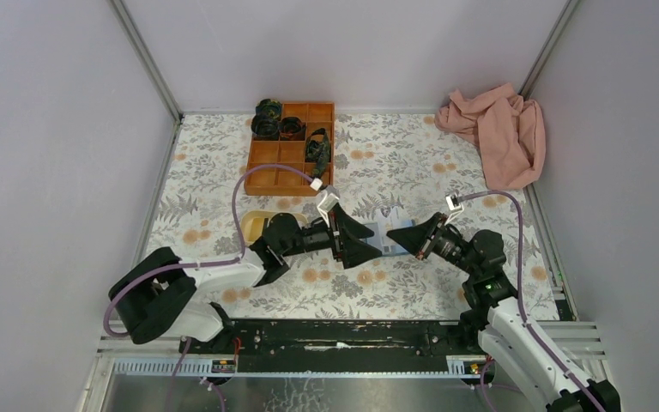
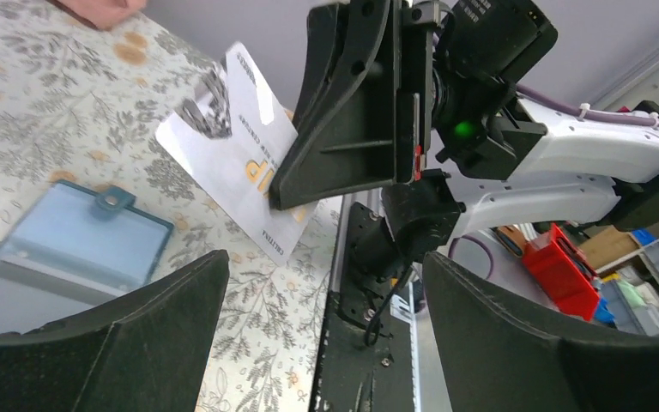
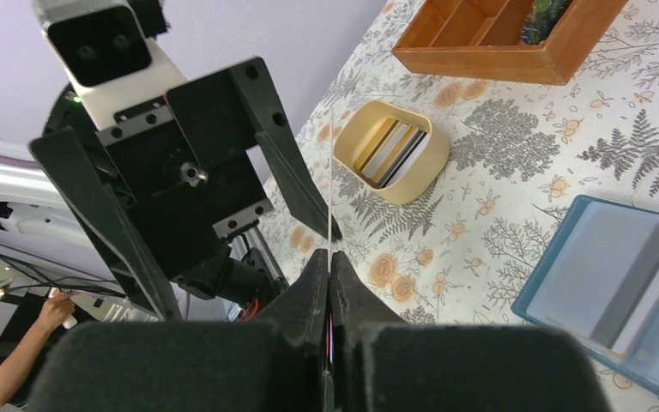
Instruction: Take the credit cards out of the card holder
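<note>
Top view: left claw (image 1: pixel 374 244) spread wide, gripping nothing. Right claw (image 1: pixel 392 239) faces it over the flat light-blue fold-out card holder (image 1: pixel 383 228).

Left wrist: right claw's pinched tight on a glossy white printed plastic credit card (image 2: pixel 240 154), held above the table.

Right wrist: that card's edge-on, just a thin line, and the holder lies open on the floral tablecloth (image 3: pixel 515 172).

Robot lab; panel-walled cell (image 1: pixel 51 129) (aluminium-framed); parts bins (image 2: pixel 562 275)

The blue card holder (image 3: pixel 566 279) lies open and flat on the table (image 3: pixel 498 146). One card (image 3: pixel 643 296) with a gray stripe sits in its pocket. A white card (image 2: pixel 240 146) with orange letters is up in the air, tilted, and the right gripper (image 3: pixel 329 257) pinches its edge. More cards (image 3: pixel 395 150) stand on edge in the yellow tray (image 3: pixel 422 176).
</note>
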Available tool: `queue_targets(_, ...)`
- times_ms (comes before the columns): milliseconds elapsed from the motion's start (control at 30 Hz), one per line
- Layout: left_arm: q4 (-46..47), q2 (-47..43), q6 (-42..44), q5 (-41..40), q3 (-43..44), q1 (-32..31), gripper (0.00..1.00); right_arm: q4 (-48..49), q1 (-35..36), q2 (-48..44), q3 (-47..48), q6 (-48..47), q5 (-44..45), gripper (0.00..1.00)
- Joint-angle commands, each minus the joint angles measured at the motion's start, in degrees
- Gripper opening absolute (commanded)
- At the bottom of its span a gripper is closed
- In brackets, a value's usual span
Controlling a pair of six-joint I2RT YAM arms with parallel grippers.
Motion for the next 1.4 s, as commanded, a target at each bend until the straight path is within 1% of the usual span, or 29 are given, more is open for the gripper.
queue_targets(0, 4.45, 2.44, -3.20, 4.21, 1.37, 0.32, 0.89, 8.86, 0.23, 1.27, -0.78, 4.04, -2.20, 0.00)
queue_targets(100, 3.91, 3.01, -2.77, 3.34, 1.41, 0.35, 0.86, 10.43, 0.26, 1.45, -1.44, 3.22, -2.00, 0.00)
queue_targets(200, 4.51, 2.66, -2.91, 2.67, 0.95, 0.33, 0.83, 9.64, 0.29, 2.00, -1.40, 1.84, -1.77, 0.00)
queue_targets(300, 5.44, 2.50, -3.46, 2.45, 0.58, 0.32, 0.81, 11.22, 0.65, 2.94, -2.06, 2.45, -2.37, 0.00)
queue_targets(467, 5.85, 1.77, -3.04, -1.14, -0.68, 0.27, 0.73, 12.93, 1.43, 4.07, -2.34, 3.11, -3.28, 0.00)
queue_targets(500, 6.20, 1.76, -2.88, -1.46, -0.93, 0.29, 0.70, 13.44, 1.60, 4.42, -2.36, 3.46, -3.72, 0.00)
queue_targets(600, 7.70, 1.43, -2.65, -2.29, -1.83, 0.31, 0.59, 14.27, 2.23, 4.82, -2.36, 3.85, -4.79, 0.00)
queue_targets(700, 6.73, 1.56, -2.06, -2.71, -1.54, 0.32, 0.50, 14.59, 2.86, 4.47, -2.77, 3.91, -5.13, 0.00)
queue_targets(800, 7.95, 2.02, -2.62, -2.85, -1.84, 0.29, 0.49, 14.98, 3.56, 3.94, -3.31, 4.31, -5.19, 0.00)
queue_targets(900, 8.41, 1.91, -2.91, -2.80, -2.05, 0.32, 0.53, 14.97, 4.28, 3.12, -3.18, 4.56, -5.21, 0.00)
queue_targets(967, 8.69, 1.35, -3.02, -2.72, -2.19, 0.39, 0.52, 14.27, 4.68, 3.13, -2.88, 4.15, -5.08, 0.00)
queue_targets(1000, 8.61, 1.13, -3.02, -2.77, -2.32, 0.39, 0.48, 13.79, 4.85, 3.34, -2.70, 3.71, -5.02, 0.00)
queue_targets(1033, 8.60, 1.01, -2.90, -2.64, -2.31, 0.41, 0.39, 13.64, 4.96, 3.75, -2.64, 3.51, -4.92, 0.00)
queue_targets(1100, 8.56, 0.74, -2.76, -2.14, -2.35, 0.41, 0.27, 13.96, 5.47, 4.63, -2.67, 3.42, -4.84, 0.00)
queue_targets(1133, 8.63, 0.77, -2.75, -1.74, -2.34, 0.41, 0.23, 14.33, 5.83, 5.24, -2.63, 3.42, -4.75, 0.00)
queue_targets(1267, 9.71, 1.44, -3.17, -0.01, -2.01, 0.41, 0.15, 15.34, 6.87, 6.54, -2.41, 3.17, -3.69, 0.00)
queue_targets(1367, 10.22, 1.70, -3.36, 0.58, -2.14, 0.48, 0.03, 15.82, 7.15, 7.04, -2.28, 3.09, -3.37, 0.00)
